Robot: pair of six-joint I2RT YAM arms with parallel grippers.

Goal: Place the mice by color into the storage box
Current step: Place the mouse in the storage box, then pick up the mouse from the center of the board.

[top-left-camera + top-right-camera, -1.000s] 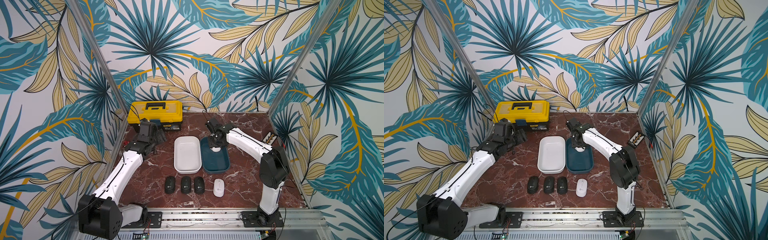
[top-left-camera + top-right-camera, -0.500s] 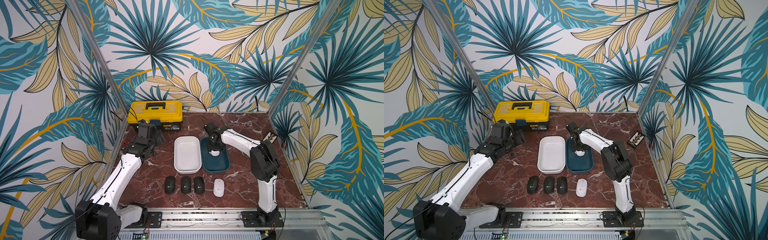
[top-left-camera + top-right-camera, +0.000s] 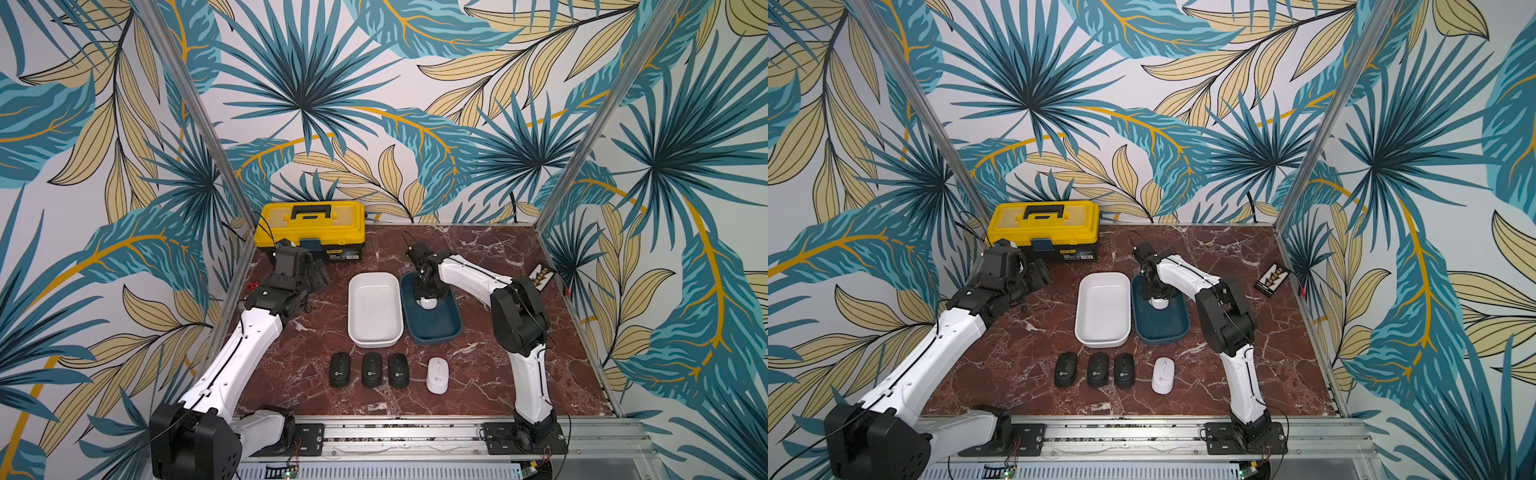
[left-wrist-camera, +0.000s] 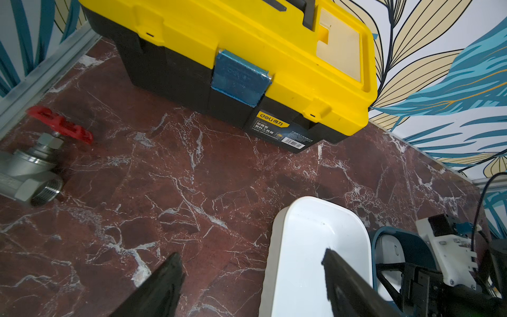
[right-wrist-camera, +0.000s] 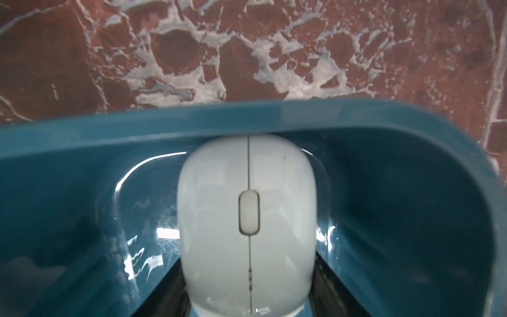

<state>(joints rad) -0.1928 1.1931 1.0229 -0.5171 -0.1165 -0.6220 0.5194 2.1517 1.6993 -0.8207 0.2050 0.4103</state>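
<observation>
Near the middle of the surface [image 3: 490, 241], the right pincer [image 3: 426, 296] has come down into the teal bin [image 3: 436, 340]. A second ago it hung above the bin; now it sits low inside the half nearer the back edge. It grasps the white mouse [image 5: 247, 219] by its flanks, one finger at each side. The mouse's nose lies at the bin's end wall, perhaps touching it (the wrist view is too blurred to show whether its belly rests on the bin floor). By my reading this first white mouse is all but delivered, and only the letting go remains.

The left pincer [image 4: 251, 256] stands released and empty, between the yellow toolbox [image 3: 309, 226] at the back left corner and the white bin [image 3: 374, 341], which holds nothing. Along the front edge wait three black mice [image 3: 371, 370] and the slimmer white mouse [image 3: 437, 375], well apart from both pincers.
</observation>
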